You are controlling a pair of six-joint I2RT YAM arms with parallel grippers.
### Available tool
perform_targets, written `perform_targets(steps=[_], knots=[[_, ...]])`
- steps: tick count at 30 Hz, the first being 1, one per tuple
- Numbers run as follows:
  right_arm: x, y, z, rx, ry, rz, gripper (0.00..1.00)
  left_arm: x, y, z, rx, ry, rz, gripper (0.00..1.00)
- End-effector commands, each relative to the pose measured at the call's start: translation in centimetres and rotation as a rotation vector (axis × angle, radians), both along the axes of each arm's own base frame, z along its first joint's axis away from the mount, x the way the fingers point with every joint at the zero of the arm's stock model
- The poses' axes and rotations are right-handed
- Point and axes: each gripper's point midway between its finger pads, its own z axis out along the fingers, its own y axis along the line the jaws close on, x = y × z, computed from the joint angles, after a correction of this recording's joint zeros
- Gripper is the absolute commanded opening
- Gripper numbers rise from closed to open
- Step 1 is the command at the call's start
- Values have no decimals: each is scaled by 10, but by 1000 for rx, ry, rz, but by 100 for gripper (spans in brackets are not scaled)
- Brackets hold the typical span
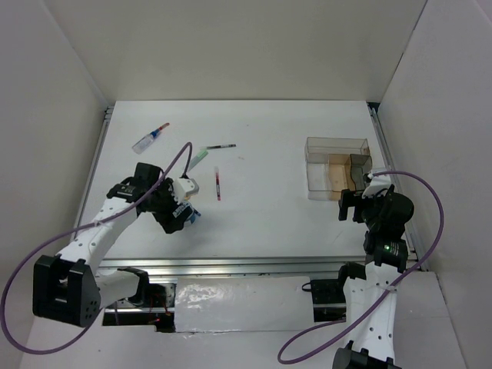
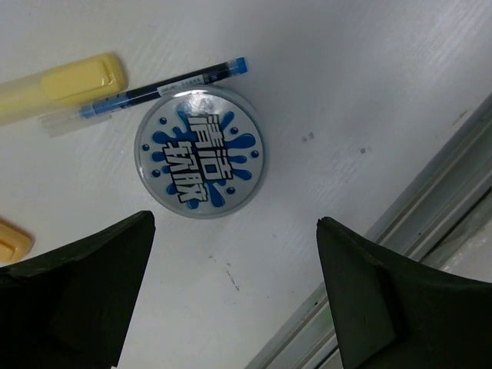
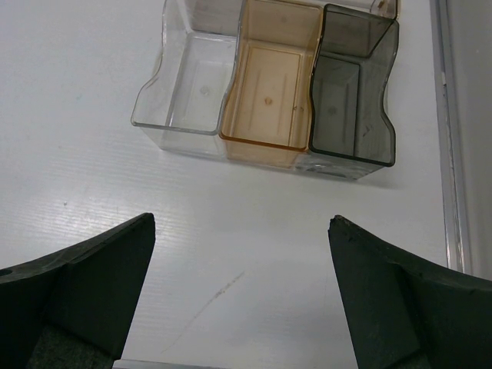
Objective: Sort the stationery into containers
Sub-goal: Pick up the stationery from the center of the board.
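In the left wrist view a round blue-white tub (image 2: 201, 151) lies flat on the table, just ahead of my open left gripper (image 2: 234, 223); nothing is between the jaws. A blue-capped pen (image 2: 165, 91) touches the tub's far side, with a yellow marker (image 2: 61, 83) beside it and an orange marker (image 2: 11, 240) at the left edge. From above, the left gripper (image 1: 183, 209) hides these. Further back lie a red pen (image 1: 217, 184), a green marker (image 1: 198, 159), a black pen (image 1: 219, 146) and a clear blue-tipped tube (image 1: 150, 138). My right gripper (image 3: 242, 223) stands open and empty, short of the containers (image 3: 261, 150).
The containers (image 1: 323, 184) have clear, tan and dark compartments side by side, all empty. A metal rail (image 2: 430, 200) runs along the table's near edge close to the left gripper. Another rail (image 3: 450, 154) borders the right side. White walls enclose the table.
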Motion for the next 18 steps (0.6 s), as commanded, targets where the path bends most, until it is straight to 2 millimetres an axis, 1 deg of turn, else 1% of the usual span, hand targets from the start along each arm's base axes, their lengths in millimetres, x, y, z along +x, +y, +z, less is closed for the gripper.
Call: perform_targets(steps=[1, 5, 8, 15, 18], knots=[[3, -2, 15, -10, -36, -10, 100, 22, -1, -3, 17, -51, 39, 98], [3, -3, 15, -10, -36, -13, 100, 33, 1, -8, 50, -62, 67, 97], [3, -3, 16, -10, -38, -13, 100, 41, -1, -10, 56, -73, 72, 97], [3, -3, 16, -9, -37, -13, 100, 40, -11, -19, 46, -54, 44, 95], [3, -3, 16, -10, -38, -13, 100, 42, -11, -22, 55, -58, 50, 92]])
